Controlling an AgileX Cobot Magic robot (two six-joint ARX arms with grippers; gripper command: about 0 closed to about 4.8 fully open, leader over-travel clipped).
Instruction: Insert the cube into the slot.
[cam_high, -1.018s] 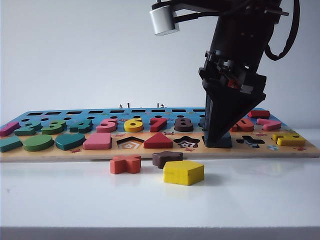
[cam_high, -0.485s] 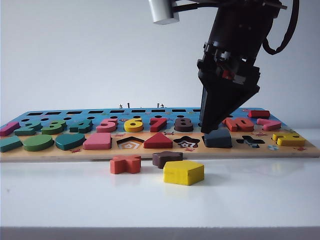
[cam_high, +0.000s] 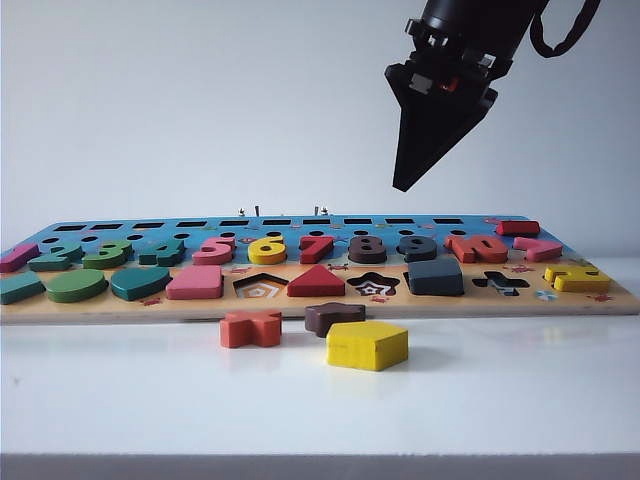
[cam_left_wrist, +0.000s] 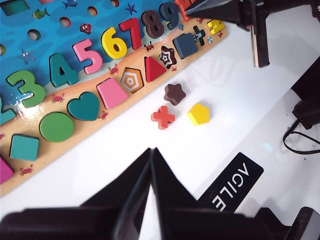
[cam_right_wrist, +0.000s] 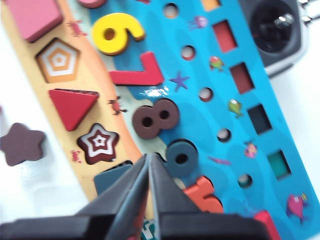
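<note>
Right claw (cam_high: 403, 184) lifted, shut; cube (cam_high: 435, 276) seated in slot.

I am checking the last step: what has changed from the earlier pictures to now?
The right gripper let go of the cube, rose well above the board and shut empty. The cube now sits in its slot, between the star cut-out and the cross cut-out. The loose pieces on the table and the shut left gripper look unchanged.

A robot test bench, likely a lab; bare white table (cam_high: 500, 400), blank wall (cam_high: 200, 100), branded mat (cam_left_wrist: 235, 186).
</note>
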